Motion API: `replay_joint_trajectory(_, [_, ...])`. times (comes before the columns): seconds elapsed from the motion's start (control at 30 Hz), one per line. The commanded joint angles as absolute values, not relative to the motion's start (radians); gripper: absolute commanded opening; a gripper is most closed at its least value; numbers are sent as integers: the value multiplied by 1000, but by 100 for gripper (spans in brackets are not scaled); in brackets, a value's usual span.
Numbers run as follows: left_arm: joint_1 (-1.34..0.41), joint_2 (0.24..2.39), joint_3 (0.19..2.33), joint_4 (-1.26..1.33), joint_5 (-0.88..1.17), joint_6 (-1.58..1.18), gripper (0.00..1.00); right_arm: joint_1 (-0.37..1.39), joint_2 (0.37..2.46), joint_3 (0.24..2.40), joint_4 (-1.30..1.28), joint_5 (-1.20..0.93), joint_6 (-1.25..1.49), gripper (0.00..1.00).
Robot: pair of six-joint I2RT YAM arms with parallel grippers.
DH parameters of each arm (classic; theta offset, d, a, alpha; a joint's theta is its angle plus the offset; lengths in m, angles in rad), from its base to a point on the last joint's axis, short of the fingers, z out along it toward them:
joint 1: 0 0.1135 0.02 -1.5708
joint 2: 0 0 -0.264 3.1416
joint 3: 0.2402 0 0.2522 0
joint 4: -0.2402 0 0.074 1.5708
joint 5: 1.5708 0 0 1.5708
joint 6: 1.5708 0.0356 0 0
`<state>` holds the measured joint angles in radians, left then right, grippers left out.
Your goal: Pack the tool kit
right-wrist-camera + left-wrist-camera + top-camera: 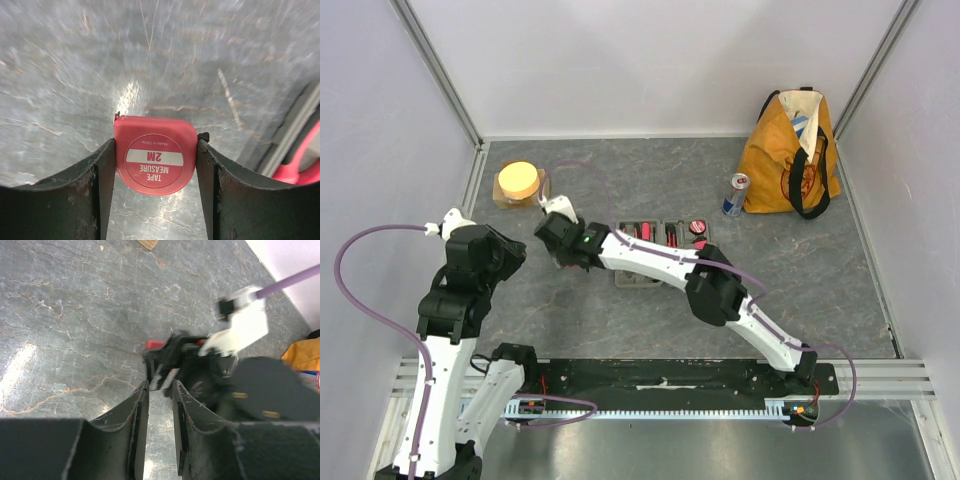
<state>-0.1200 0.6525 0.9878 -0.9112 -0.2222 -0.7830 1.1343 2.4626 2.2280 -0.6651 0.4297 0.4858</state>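
The grey tool case [638, 277] lies open at the table's middle with red-and-black-handled tools [645, 232] in its slots and a round red piece [697, 228] at its right end. My right arm reaches left across the case. My right gripper [560, 253] is left of the case, shut on the red tape measure [154, 160], held just above the table. The case edge [295, 131] and a red handle [300, 170] show at the right of the right wrist view. My left gripper [513, 256] is slightly open and empty [160, 387], pointing at the right gripper [185, 360].
A yellow-lidded tub [518, 182] stands at the back left. A drink can [736, 194] and the orange tote bag [790, 150] stand at the back right. White walls close in the table on three sides.
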Motion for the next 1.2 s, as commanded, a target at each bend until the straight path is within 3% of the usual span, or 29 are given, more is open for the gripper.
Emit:
replay_joint_trajectory(0.0, [-118,669,979,-881,-190,-753,32,1059,2284,2238,-581,396,402,41])
replay_joint_trajectory(0.3, [-120,709,933,-828,-106,-762,32,875,2165,2071,-529,265,281,44])
replay_joint_trajectory(0.6, [-118,828,798,-700,124,-739,32,698,2083,1899,-525,192,244,46])
replay_joint_trajectory(0.87, [-120,995,719,-555,276,-732,32,664,1915,1607,-463,192,304,45])
replay_joint_trajectory(1.17, [-121,1196,749,-508,301,-726,31,664,1731,1332,-456,161,364,44])
